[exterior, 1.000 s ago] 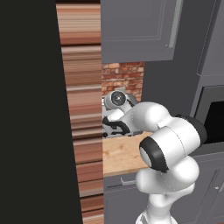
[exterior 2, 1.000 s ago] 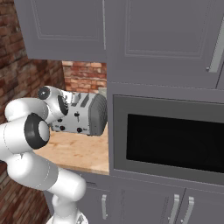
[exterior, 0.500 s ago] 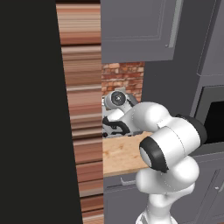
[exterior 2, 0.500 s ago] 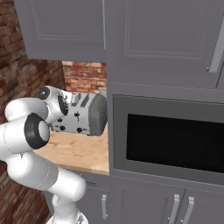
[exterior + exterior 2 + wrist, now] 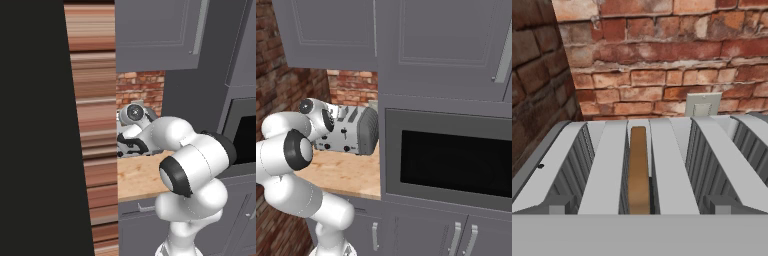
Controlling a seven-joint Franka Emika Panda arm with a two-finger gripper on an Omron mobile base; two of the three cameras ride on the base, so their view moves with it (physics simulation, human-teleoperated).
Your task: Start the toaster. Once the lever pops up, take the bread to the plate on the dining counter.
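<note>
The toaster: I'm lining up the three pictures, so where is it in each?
Left base view: toaster, left of centre, mostly behind the arm.
Right base view, on the counter left of the microwave.
Hand view, lower half, slots up.
Shared landmark: brick wall.

no visible change, arm (image 5: 291, 150) in the same pose before the toaster (image 5: 351, 131), nothing shifted
</note>
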